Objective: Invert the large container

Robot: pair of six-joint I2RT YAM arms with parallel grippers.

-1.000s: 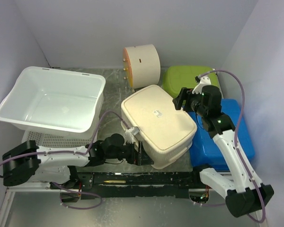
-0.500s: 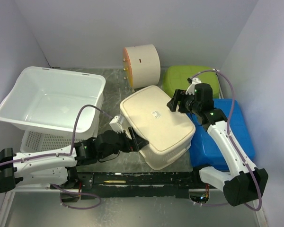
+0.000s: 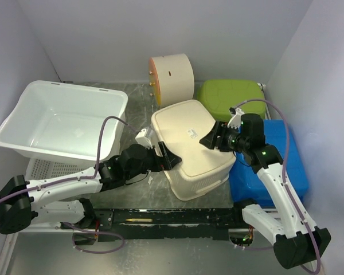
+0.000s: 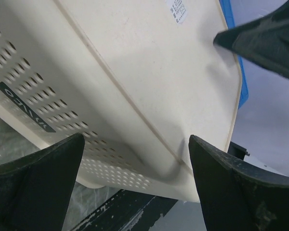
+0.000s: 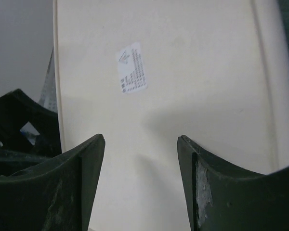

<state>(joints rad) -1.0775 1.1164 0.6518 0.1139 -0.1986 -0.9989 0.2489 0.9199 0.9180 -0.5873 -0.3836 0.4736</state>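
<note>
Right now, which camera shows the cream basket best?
The top external view: the whole cream basket shows, base up. Left wrist sees only its perforated side and base; right wrist only its labelled base.

Large cream container [image 3: 192, 146], perforated sides, smooth flat base facing up, slightly tilted, centre-right of the scene.

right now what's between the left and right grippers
The cream container, base up with a white sticker, fills the stretch from the left gripper to the right gripper; the top view shows it.
</note>
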